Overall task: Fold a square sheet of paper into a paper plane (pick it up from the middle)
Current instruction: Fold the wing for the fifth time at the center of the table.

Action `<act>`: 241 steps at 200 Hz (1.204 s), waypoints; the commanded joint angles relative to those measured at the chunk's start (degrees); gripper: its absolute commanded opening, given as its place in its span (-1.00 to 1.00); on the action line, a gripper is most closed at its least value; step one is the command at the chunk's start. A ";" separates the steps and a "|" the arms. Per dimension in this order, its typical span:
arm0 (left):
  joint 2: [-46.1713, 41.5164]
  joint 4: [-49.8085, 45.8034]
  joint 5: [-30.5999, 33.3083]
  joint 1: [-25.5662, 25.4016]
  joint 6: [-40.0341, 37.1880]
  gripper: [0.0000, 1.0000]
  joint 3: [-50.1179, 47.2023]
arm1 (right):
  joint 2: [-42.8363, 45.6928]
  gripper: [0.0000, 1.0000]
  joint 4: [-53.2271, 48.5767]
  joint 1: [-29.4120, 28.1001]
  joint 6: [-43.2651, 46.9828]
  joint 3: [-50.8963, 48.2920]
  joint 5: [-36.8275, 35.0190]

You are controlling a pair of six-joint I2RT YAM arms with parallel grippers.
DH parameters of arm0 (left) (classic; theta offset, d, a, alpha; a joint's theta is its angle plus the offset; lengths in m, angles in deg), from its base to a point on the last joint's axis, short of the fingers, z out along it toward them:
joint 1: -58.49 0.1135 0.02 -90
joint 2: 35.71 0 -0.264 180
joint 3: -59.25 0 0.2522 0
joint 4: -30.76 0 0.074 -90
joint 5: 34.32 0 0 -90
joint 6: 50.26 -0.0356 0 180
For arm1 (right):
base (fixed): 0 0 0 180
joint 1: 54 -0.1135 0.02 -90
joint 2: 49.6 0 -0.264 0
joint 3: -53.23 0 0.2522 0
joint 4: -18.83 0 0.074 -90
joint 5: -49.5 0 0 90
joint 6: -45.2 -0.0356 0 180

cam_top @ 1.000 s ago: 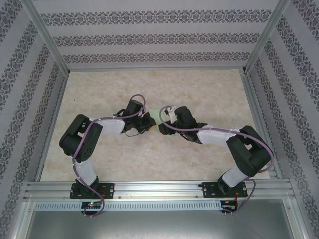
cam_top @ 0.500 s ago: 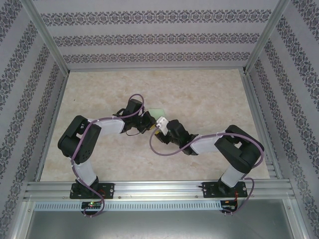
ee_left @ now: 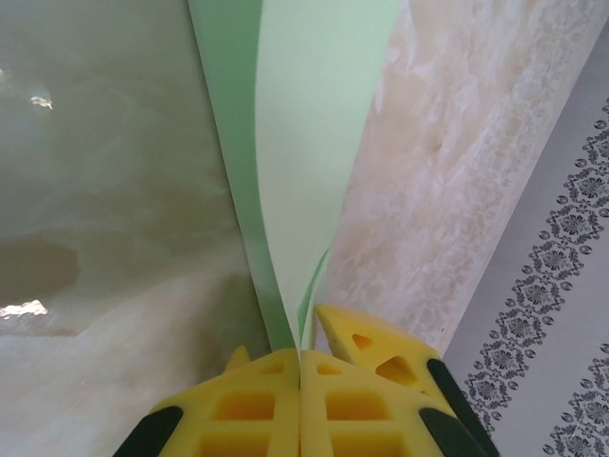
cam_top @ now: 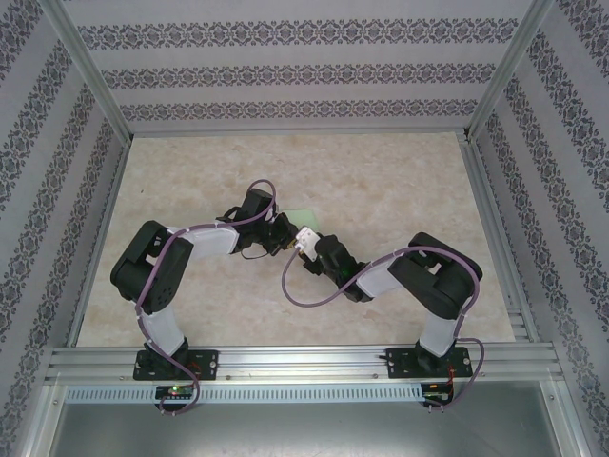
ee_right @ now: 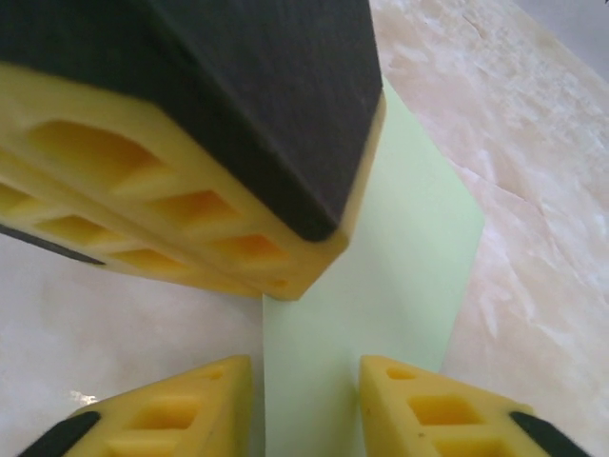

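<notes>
While left jaws pinch the creased mint paper [ee_left: 304,143], right jaws straddle it, parted.

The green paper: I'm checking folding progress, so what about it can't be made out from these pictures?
- Top view: the paper is mostly covered by the left arm and right arm; its outline and creases are too small to tell.
- Left wrist view: the left tool pinches it; the top edge cuts off its far end.
- Right wrist view: the left tool's fingers hide its upper part; whether the right tool touches it is unclear.
</notes>
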 commanded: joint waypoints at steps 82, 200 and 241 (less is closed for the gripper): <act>-5.47 -5.66 0.41 2.45 -0.65 -0.39 1.24 | 1.12 -0.81 4.60 3.05 -3.88 -2.41 8.37; -12.31 -3.68 0.39 8.02 -12.63 0.07 -3.72 | 4.24 -0.94 1.00 8.41 -28.97 -0.18 28.40; -11.61 3.34 -1.78 6.72 -14.75 -0.01 -8.16 | 2.92 -0.99 0.59 9.30 -37.30 1.74 32.48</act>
